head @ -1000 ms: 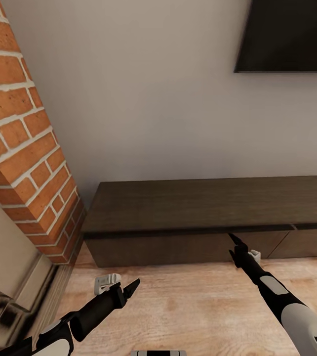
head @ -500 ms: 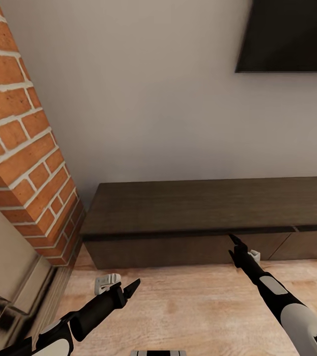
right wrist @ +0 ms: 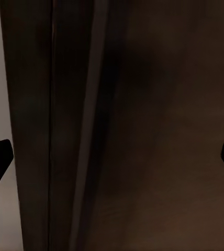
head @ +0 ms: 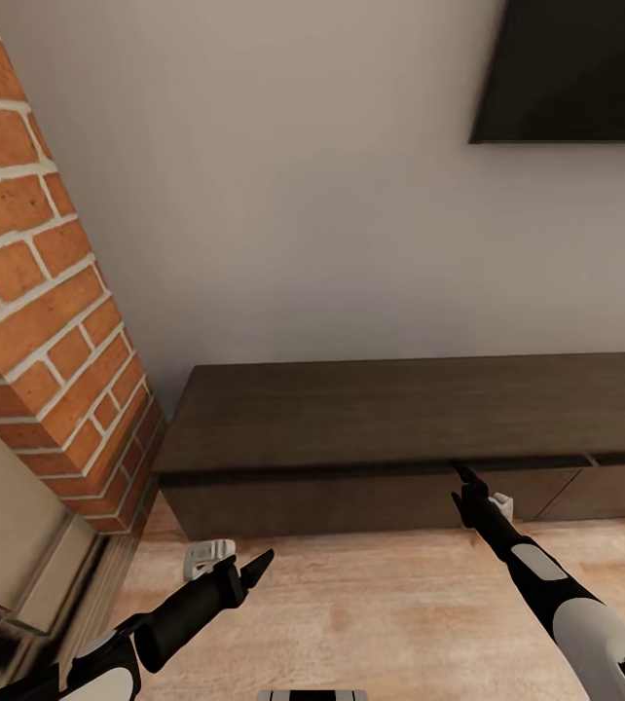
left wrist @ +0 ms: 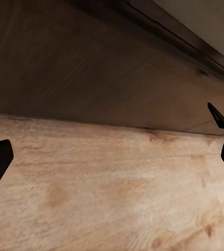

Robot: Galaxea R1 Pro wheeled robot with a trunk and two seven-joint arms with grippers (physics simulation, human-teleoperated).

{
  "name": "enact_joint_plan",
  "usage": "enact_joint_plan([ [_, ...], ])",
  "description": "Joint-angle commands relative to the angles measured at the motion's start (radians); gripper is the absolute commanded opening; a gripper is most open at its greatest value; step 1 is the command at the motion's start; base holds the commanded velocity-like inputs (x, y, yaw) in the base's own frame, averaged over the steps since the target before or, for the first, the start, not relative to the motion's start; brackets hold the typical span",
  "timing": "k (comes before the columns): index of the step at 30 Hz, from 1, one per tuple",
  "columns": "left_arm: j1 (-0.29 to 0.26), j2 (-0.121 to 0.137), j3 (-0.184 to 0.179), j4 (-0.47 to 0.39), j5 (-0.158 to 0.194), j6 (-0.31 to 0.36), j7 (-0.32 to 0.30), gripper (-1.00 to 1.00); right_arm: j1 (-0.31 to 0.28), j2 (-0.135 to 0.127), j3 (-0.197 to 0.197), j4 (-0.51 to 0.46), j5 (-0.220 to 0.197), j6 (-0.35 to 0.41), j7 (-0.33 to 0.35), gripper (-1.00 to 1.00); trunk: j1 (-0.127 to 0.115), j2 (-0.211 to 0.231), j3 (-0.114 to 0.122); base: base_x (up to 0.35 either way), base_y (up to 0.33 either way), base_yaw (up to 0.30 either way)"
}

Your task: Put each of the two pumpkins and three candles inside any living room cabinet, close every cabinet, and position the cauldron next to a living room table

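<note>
The view has edged closer to the closed cabinet (head: 410, 428); right tool (head: 465, 480), apparently wide and empty, nears its drawer front; left tool (head: 254, 567) likewise empty.

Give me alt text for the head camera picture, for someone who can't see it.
The right gripper reaches to the top front edge of a long dark-brown cabinet against a pale wall, drawers closed. The left gripper hangs above the wood floor, beside a brick fireplace; a dark screen hangs above.
</note>
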State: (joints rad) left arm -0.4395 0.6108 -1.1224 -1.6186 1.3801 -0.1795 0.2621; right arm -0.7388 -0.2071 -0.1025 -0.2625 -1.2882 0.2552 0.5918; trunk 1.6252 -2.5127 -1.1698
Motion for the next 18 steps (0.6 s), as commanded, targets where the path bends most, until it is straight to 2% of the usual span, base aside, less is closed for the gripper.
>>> enact_joint_plan([
  [1,-0.002,0.000,-0.005,-0.001,0.008,-0.009,0.004,1.00,-0.001,0.000,-0.006,0.000,-0.005,0.010,0.002,1.00,0.000,0.000,-0.001,0.064,0.000,0.000],
  [18,-0.002,0.000,-0.005,-0.001,0.008,-0.009,0.005,1.00,-0.001,0.000,-0.007,0.001,-0.005,0.009,0.002,1.00,0.000,0.000,-0.001,0.007,0.000,0.000],
])
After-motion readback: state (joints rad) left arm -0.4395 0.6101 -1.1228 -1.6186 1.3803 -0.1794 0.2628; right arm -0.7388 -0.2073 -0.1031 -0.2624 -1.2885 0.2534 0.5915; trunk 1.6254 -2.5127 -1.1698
